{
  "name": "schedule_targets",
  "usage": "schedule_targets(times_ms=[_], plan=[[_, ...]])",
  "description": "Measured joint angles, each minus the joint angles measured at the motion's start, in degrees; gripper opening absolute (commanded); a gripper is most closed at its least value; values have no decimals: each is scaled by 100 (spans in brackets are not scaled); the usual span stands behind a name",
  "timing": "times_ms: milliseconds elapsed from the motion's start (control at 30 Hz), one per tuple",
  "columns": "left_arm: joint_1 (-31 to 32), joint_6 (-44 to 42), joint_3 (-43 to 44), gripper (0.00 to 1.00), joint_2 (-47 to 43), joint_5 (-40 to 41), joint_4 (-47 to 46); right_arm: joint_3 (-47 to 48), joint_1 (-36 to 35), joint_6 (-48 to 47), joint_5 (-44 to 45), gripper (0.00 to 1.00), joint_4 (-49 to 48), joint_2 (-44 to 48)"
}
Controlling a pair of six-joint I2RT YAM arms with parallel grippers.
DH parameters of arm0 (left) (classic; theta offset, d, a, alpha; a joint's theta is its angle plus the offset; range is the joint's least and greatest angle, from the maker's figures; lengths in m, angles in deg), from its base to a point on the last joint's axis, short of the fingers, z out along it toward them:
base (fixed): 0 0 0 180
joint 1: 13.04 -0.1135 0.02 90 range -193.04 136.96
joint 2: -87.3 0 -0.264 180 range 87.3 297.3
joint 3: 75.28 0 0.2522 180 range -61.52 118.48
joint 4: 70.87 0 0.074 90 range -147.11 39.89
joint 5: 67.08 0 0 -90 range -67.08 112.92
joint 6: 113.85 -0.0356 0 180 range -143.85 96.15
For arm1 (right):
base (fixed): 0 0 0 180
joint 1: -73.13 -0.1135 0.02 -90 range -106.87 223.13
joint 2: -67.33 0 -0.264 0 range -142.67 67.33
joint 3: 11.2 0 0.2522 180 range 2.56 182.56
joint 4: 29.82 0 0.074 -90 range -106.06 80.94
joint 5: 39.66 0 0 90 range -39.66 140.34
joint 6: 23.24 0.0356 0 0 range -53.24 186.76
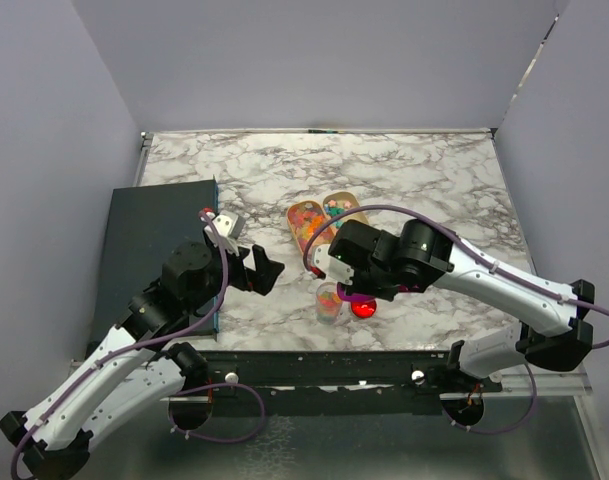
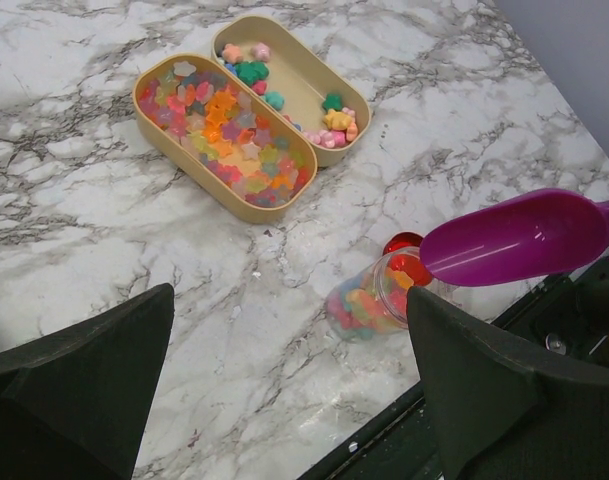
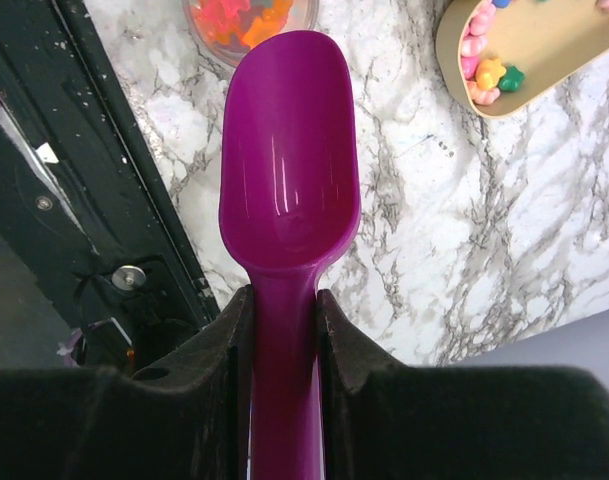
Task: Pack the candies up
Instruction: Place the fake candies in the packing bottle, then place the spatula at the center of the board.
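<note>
Grip: right end effector (image 3: 284, 300) clamped on the handle of purple scoop (image 3: 289, 150); rear of handle hidden between its fingers. Left end effector (image 2: 289, 335): jaws spread wide, holding nothing, only the tips in view. Candies (image 2: 229, 135): heaped in one tan oval tray, only a few in the other, on marble worktop (image 2: 84, 250); more inside clear jar (image 2: 364, 310), its mouth partly masked by the scoop. Red lid (image 2: 401, 243): on the worktop beside jar.

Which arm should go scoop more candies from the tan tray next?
Probably the right arm: its jaws grip the empty purple plastic scoop near the pastel candies in the full tan oval tray. The left arm has open jaws, holding nothing.
</note>
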Motion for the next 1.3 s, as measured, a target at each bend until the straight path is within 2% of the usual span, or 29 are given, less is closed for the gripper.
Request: schedule_targets(times_ms=[233,367,567,700,867,1000,1167,1300], plan=[[0,-15,-15,99,-92,24,4,96,-24,74,260,0,39,-17],[0,-15,-15,99,-131,31,4,-22,-26,254,520,1,-260,273],[0,-13,-15,99,-131,66,2,-1196,33,850,1390,1,-1394,1635],[0,-13,-15,99,-74,79,2,-2068,280,1449,2046,1,-2199,2129],[0,-13,-15,99,33,92,2,-3005,970,2076,2509,1,-3200,2308],[0,-11,-15,99,66,122,7,-3442,1834,2461,2516,1,-3912,2358],[0,4,-15,99,70,188,4,-3954,3206,2787,2028,1,-5027,2017],[0,9,-15,99,68,216,4,-4330,3810,2946,1663,1,-5860,1373]])
